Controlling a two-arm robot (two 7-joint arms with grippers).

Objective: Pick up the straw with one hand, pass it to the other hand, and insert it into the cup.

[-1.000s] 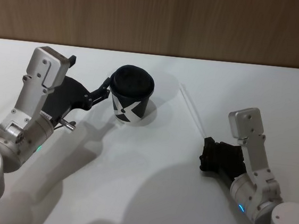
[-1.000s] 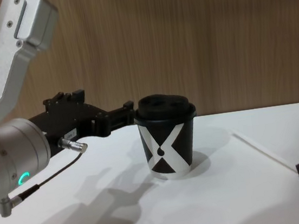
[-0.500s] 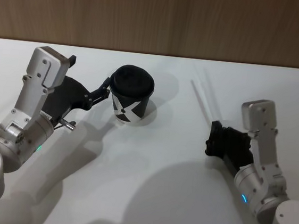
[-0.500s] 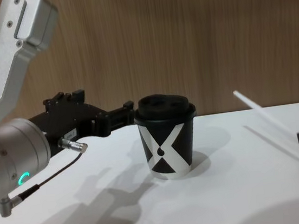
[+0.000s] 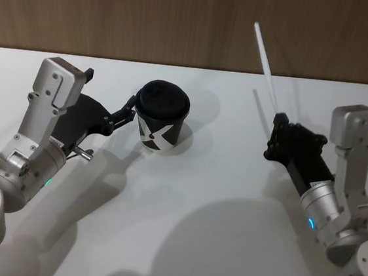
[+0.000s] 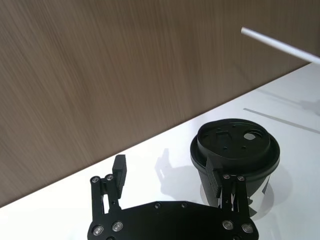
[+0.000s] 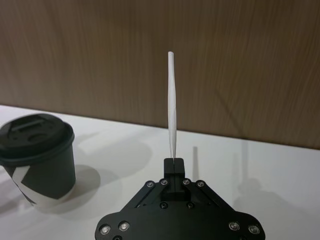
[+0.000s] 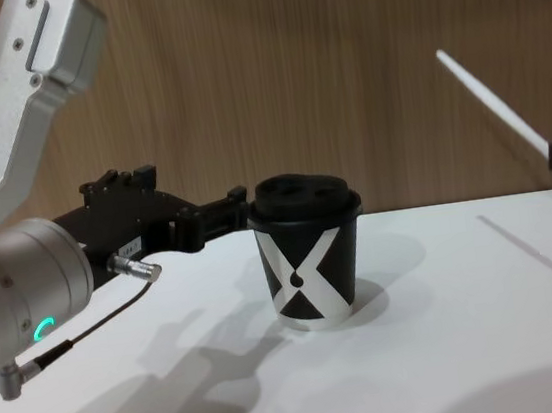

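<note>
The lower end of the straw (image 5: 267, 71) is hidden between the fingers of the right tool (image 5: 279, 116), and in the chest view that tool is cut off by the right edge of the frame. Whether the nearer finger of the left tool (image 5: 130, 108) is touching the cup (image 5: 162, 117) cannot be made out; it is seen just beside the lid's rim.

A second ago the straw was lying flat on the counter (image 5: 181, 230), right of centre. It is now lifted clear and is pointed toward the top of the head frame, across the wood panelling (image 5: 183, 19). The right tool has been raised with it, while the cup and left tool are unchanged, left of centre.

The right tool is clenched on the straw's end, and the rest is left standing free beyond the fingertips. The left tool is spread wide and nothing is held in it. The cup is stood upright on the counter, lid on, beside one finger rather than between the two.
</note>
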